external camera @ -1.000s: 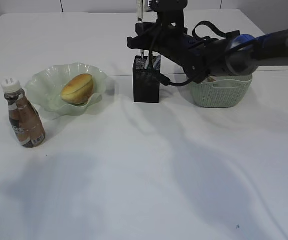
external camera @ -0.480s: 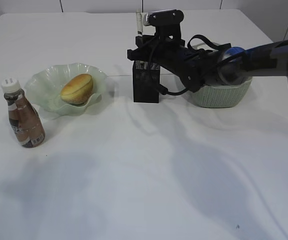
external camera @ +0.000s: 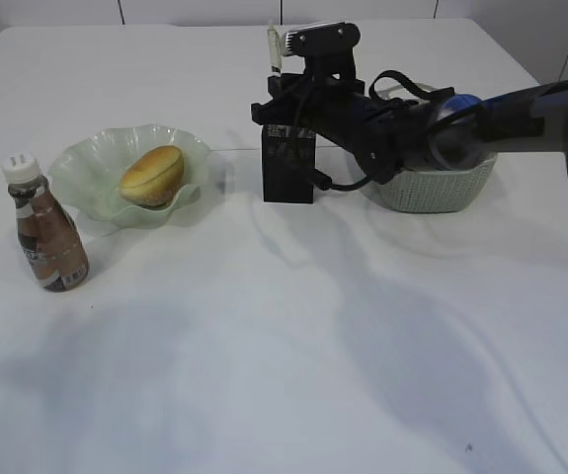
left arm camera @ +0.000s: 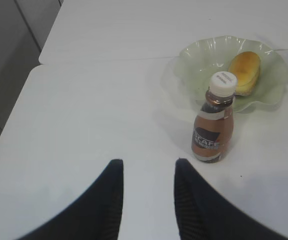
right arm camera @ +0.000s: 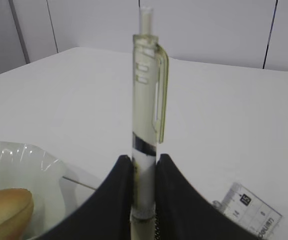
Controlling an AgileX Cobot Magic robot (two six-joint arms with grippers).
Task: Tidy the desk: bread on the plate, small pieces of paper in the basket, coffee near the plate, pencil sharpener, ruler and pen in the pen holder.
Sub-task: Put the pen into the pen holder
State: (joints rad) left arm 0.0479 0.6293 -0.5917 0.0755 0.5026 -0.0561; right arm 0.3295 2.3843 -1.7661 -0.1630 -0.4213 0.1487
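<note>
**Pen upright in the right hand, over the pen holder**

The pen (right arm camera: 146, 125), a pale translucent clicker with a clip, stands upright between the two dark fingers (right arm camera: 118, 195) of the right hand (right arm camera: 144, 192), which are clamped on its lower barrel; most of its length rises above the fingers. In the exterior view the pen's top (external camera: 275, 44) shows above the arm, directly over the pen holder (external camera: 288, 163), whose top edge the hand partly hides, so whether the tip is already inside cannot be told. The end of the clear ruler (right arm camera: 249, 210) shows low and to the right of the hand. Just to the right of the holder, behind the arm, sits the basket (external camera: 432, 188). To the holder's left lies the plate (external camera: 86, 173) with the bread (external camera: 152, 175) in it, and the coffee (external camera: 48, 242) stands near the plate on the counter (external camera: 284, 346). The left hand (left arm camera: 146, 200) hangs over bare counter near the coffee, its fingers apart and holding nothing.
</note>
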